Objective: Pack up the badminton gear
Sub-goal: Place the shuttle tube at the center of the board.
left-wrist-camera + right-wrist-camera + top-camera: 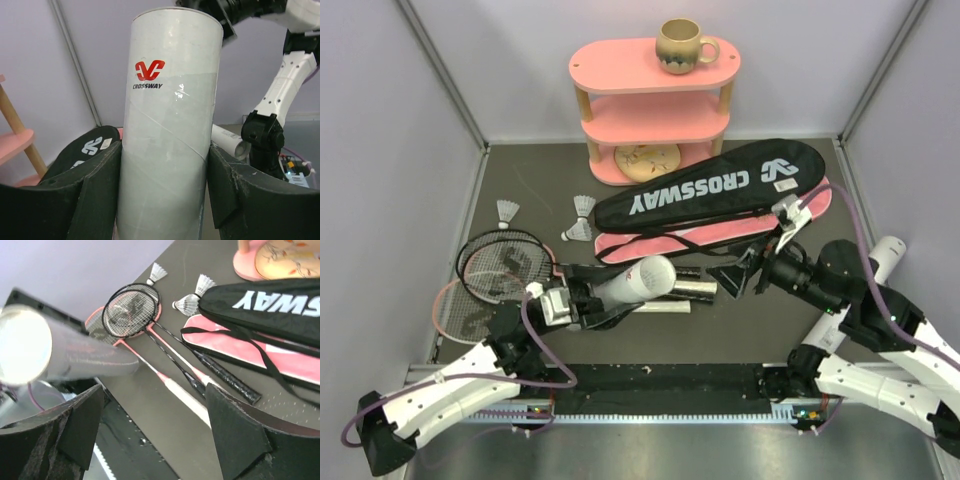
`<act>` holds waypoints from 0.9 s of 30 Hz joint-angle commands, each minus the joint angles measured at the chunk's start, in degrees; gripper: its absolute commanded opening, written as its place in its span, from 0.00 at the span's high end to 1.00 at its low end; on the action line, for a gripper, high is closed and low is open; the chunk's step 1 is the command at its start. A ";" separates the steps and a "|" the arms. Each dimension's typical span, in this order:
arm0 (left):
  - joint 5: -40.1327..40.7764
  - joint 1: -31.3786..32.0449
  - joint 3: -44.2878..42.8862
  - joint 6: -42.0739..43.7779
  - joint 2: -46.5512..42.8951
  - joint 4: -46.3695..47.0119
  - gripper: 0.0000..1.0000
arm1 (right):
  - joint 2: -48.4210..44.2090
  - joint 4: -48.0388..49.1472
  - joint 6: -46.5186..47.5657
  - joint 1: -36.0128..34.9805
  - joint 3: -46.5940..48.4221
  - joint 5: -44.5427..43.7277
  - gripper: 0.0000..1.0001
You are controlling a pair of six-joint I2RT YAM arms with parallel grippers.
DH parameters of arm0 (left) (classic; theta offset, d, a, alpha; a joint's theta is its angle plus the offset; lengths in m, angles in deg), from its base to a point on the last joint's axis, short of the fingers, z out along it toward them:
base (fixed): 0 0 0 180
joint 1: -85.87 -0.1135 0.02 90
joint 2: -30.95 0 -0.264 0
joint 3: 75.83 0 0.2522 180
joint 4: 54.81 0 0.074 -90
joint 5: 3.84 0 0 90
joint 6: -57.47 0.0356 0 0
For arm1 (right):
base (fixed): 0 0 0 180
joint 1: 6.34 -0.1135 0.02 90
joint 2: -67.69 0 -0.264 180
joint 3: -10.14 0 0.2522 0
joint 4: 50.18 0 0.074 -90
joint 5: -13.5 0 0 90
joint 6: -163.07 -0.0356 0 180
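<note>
Cardboard-looking white tube (170, 125) with a red CROSSWAY logo is held off the table near centre-left. It is tilted, with its free end pointing right. The left gripper (165, 200) is clamped on the lower body, one finger on each side.

My guess is that it is light, hollow and stiff along its length. The wall looks crushable and the glossy wrap looks slippery. A mid-body hold with a moderate squeeze looks right, staying off the rim. The end is washed out by glare, so I cannot tell if it is open or capped.

The right gripper (155, 425) sits just beside that end, fingers apart with nothing between them.

Three shuttlecocks (583, 206) lie further back on the left. Their feathers look fragile, so the base is the better place to hold. The black-framed racket (505, 265) overlaps the pink-framed racket (465, 315) at the left. The black bag (720, 185) lies on the pink bag (720, 235) at far right.
</note>
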 commanded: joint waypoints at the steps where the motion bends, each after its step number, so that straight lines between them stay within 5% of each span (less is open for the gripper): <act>1: 5.36 0.11 -3.89 -6.94 1.53 7.59 0.95 | -3.45 10.98 12.93 0.10 -8.56 10.51 0.15; 7: 32.67 0.11 -14.67 -32.67 8.03 -9.31 0.92 | 1.54 31.29 10.47 -2.52 -16.04 20.03 0.04; 10: 35.95 0.11 -16.11 -40.34 10.58 -10.60 0.90 | 6.81 39.55 10.12 -7.35 -15.17 17.30 0.03; 13: 37.45 0.11 -13.13 -43.69 12.25 -2.27 0.89 | 12.79 44.56 5.47 -8.95 -14.11 16.42 0.01; 17: 41.58 0.11 -9.96 -44.25 13.83 9.42 0.89 | 16.93 45.20 0.46 -11.41 -13.58 8.89 0.01; 20: 44.65 0.11 -9.70 -44.85 12.61 9.35 0.84 | 16.85 45.46 -0.86 -11.50 -13.67 6.85 0.01; 23: 44.93 0.11 -9.08 -44.50 12.96 14.09 0.83 | 18.77 31.98 -1.12 -11.41 -7.36 -0.53 0.02; 27: 42.21 0.20 -8.82 -45.91 14.36 16.20 0.80 | 21.50 32.01 0.36 -11.41 -4.62 4.21 0.02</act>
